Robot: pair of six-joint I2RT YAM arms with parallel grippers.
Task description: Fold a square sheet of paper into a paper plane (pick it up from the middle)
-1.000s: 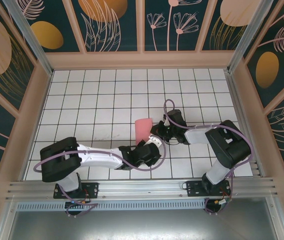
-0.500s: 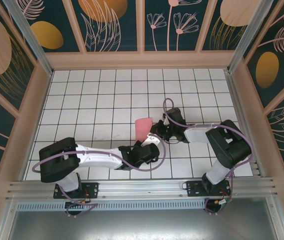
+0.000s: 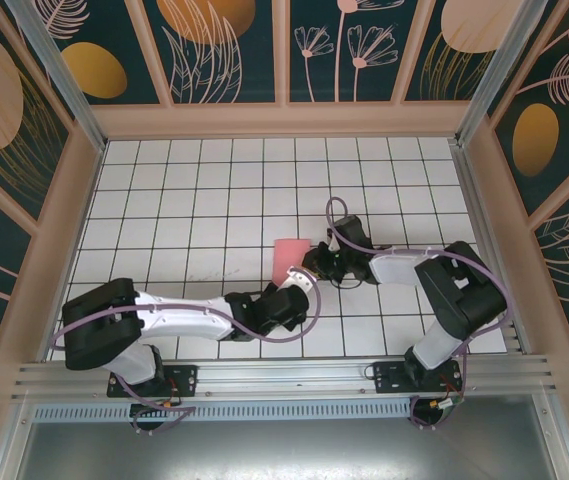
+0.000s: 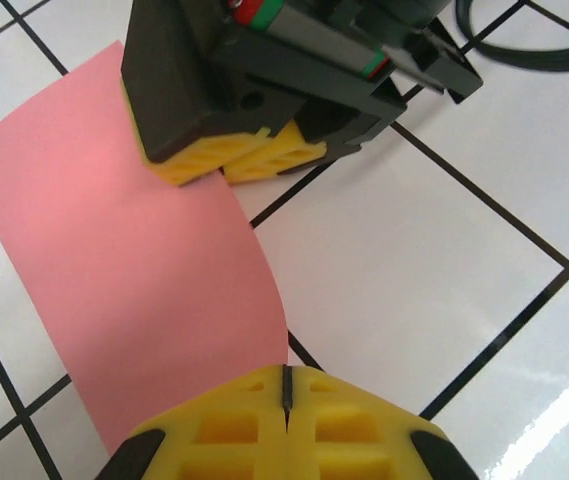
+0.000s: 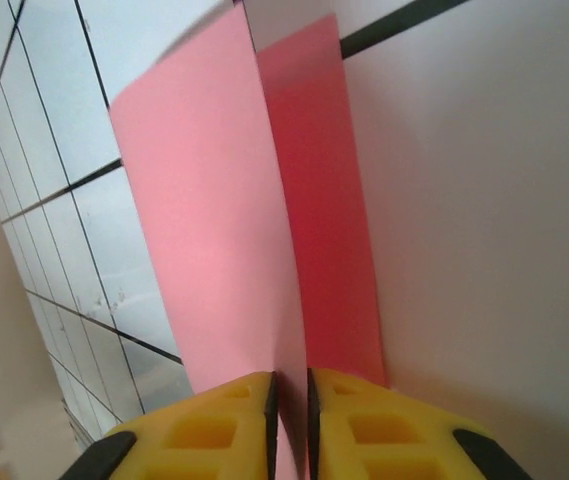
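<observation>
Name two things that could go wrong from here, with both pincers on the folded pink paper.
1. The left pincer pinches the thin, folded salmon-pink sheet of paper at one end, and the right pincer has the opposite end loose between its pads; pulling apart could slide it out.
2. The paper curves between them instead of lying flat on the white tiled table, so a crease pressed now might land crooked.

square sheet of paper (image 3: 288, 258): on table (image 3: 194, 200), near centre | left tool (image 4: 284, 392): at sheet's near end, touching | right tool (image 5: 289, 400): sheet's far-right edge between pads, beyond left tool
</observation>
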